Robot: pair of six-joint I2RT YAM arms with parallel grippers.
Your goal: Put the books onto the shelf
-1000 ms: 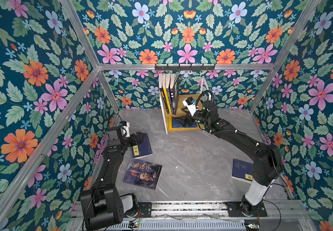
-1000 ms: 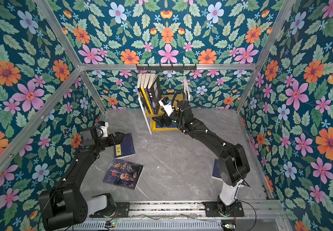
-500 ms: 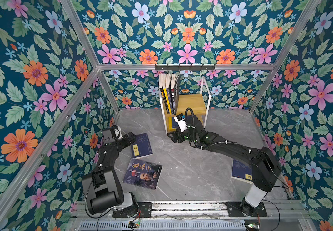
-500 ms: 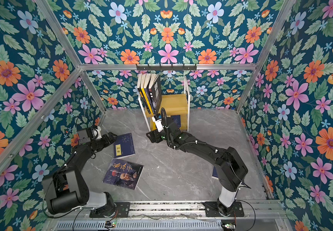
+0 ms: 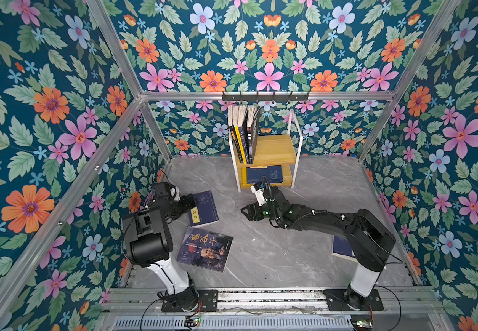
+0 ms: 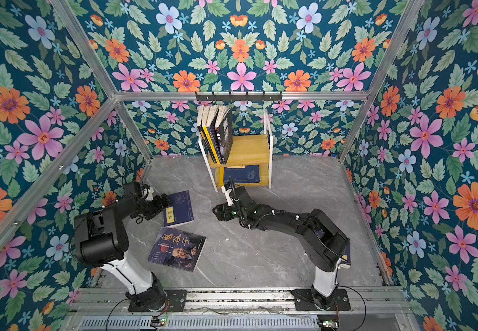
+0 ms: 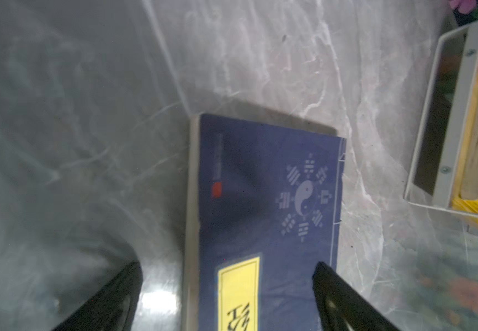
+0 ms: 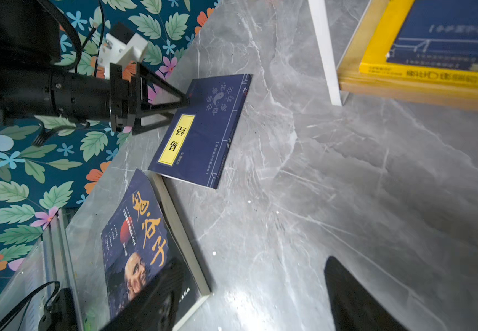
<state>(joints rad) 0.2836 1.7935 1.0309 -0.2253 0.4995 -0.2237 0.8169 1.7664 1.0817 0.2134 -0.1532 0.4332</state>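
Navy yellow-label paperback [image 5: 205,207], 9 o'clock, under wide-open left hand [image 5: 192,203]; right hand [image 5: 247,213] open, empty. Wooden white-framed shelf [image 5: 275,149] part-filled; three books [image 5: 205,249] unshelved.

On tabletop [image 5: 283,258], rear centre: shelf [image 5: 275,149]. Upper tier, left end: upright books [image 5: 243,134], side by side. Lower tier: flat book [image 5: 265,174]. Left and forward of shelf, lying flat: labelled book [image 5: 205,209]; just in front of it: portrait book [image 5: 205,248]. Front right: fourth book [image 5: 342,248], partly beneath right arm [image 5: 369,238]
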